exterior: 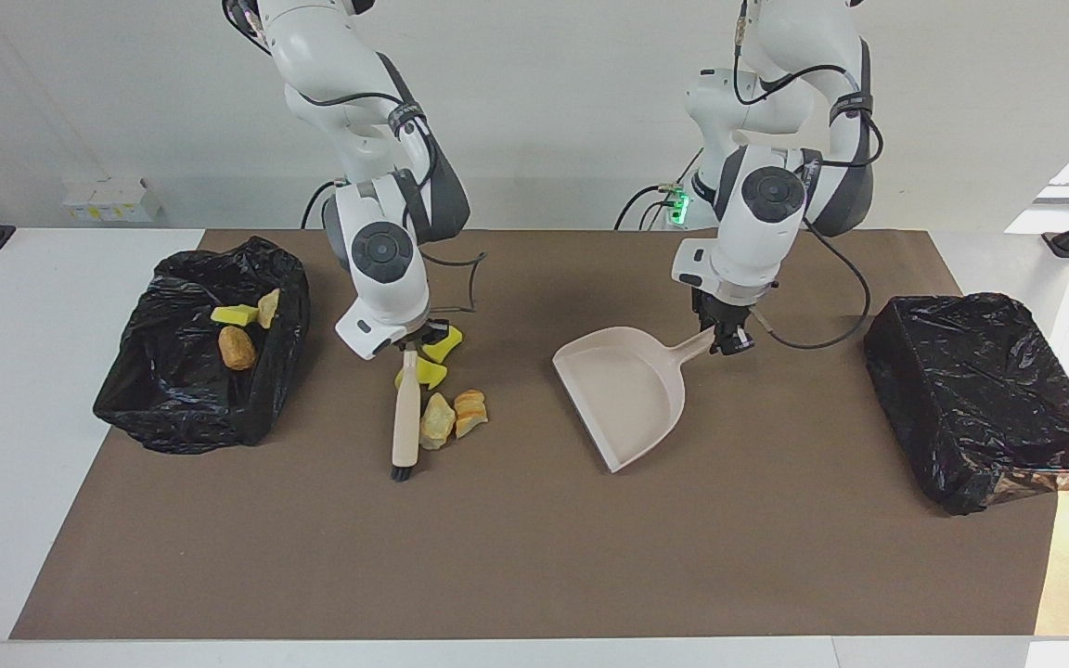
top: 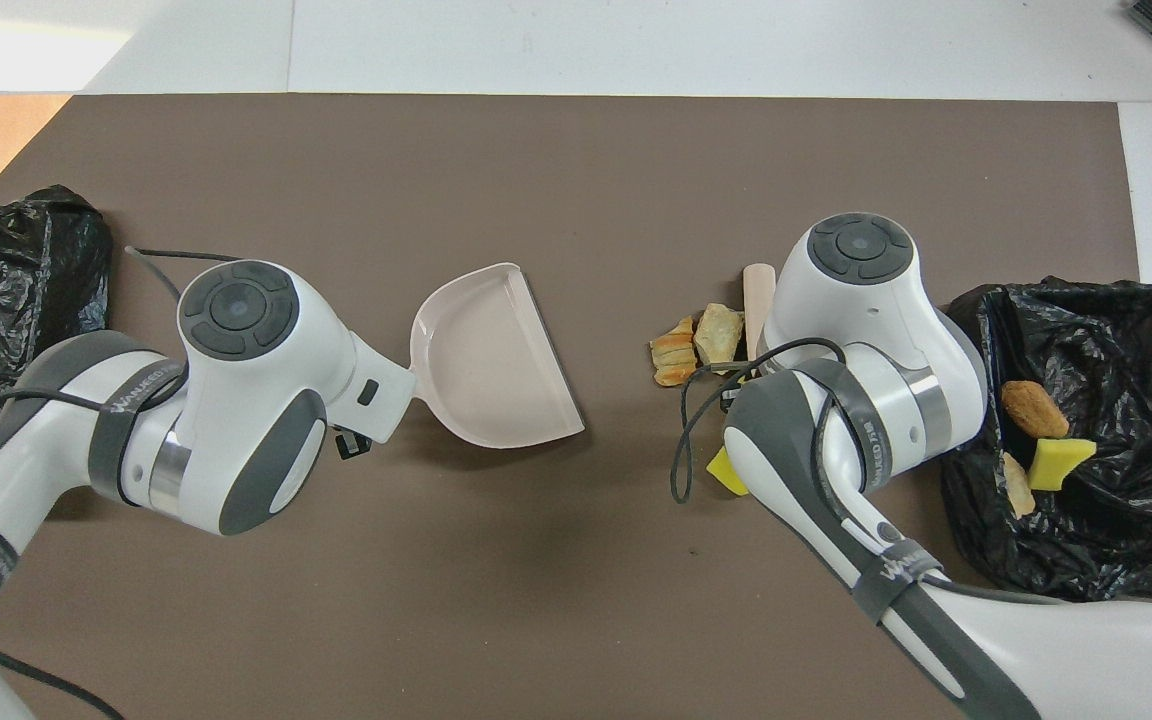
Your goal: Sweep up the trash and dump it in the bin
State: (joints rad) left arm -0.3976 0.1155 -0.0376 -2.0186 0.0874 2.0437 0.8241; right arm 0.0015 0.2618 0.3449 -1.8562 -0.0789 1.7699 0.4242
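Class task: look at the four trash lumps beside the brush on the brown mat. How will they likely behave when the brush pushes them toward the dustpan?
The yellow sponge pieces look light and soft, so they would probably skid or tumble. The tan bread-like chunks look irregular, so they would likely roll unevenly and may scatter.

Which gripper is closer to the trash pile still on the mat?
Right. The right gripper holds the brush beside the trash pile; the left gripper holds the dustpan.

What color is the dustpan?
The dustpan is a pale beige-pink, plain with no pattern. It shows best in the facing view.
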